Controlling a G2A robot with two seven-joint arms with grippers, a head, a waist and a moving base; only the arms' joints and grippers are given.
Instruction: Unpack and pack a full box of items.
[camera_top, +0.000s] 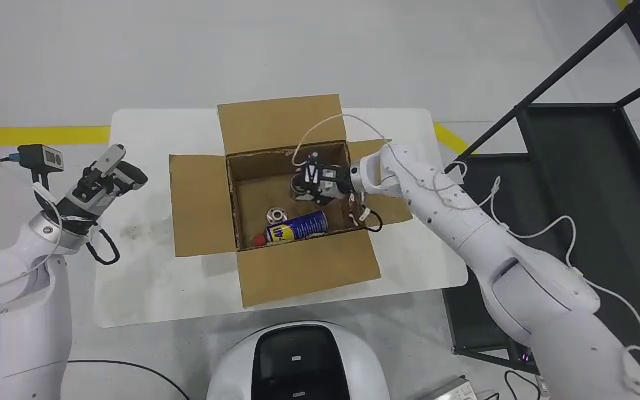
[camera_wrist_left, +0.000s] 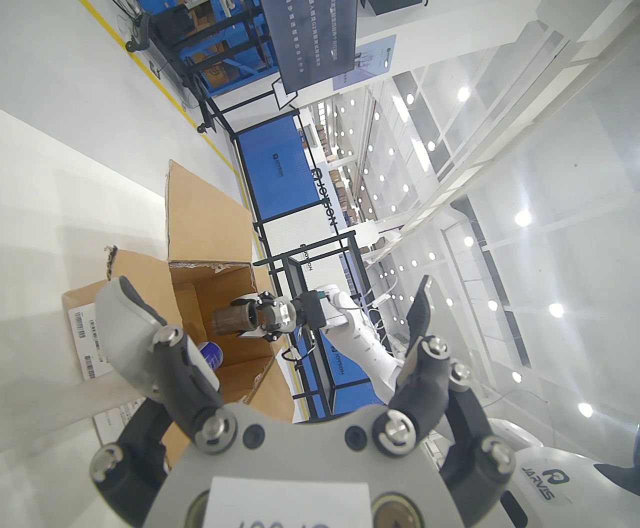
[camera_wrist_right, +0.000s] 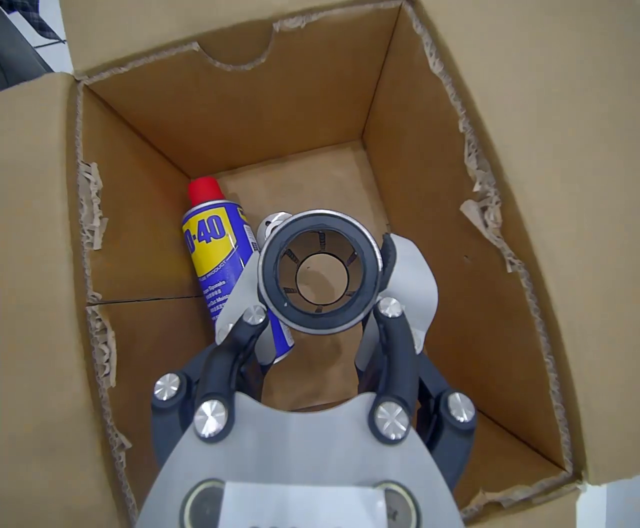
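At the table (camera_top: 150, 270) edge, the left gripper (camera_top: 122, 170) hovers wide, empty. Over the box (camera_top: 280, 125), the right gripper (camera_top: 312, 182) clamps a hollow cylinder (camera_wrist_right: 268, 272), probably packing; next, lower it onto bare floor beside the spray can (camera_wrist_right: 212, 245).

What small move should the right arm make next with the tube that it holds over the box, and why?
Probably a straight lowering, if it is packing: the right gripper is shut on the tube, upright over the floor of the box, apart from the lying spray can. Straight down should miss the can and the walls.
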